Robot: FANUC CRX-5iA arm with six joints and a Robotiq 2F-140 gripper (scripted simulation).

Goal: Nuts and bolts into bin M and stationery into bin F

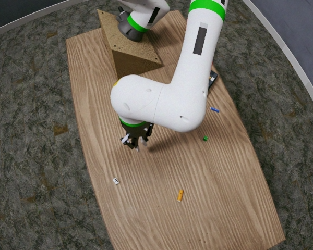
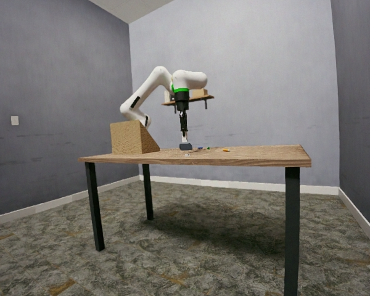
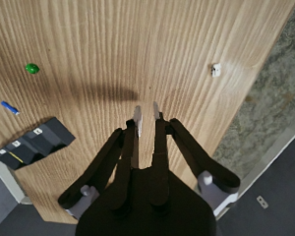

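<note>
The dark bins (image 3: 36, 143) are being shown at lower left, and the gripper (image 3: 147, 117) is being held mid-frame, fingers nearly together on nothing. The small white piece (image 3: 215, 69) at upper right is probably being sought. The fingers should be widened before being lowered astride it.

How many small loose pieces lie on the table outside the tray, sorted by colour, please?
Blue piece: 1
Green piece: 1
White piece: 1
Orange piece: 1
Total: 4
</note>
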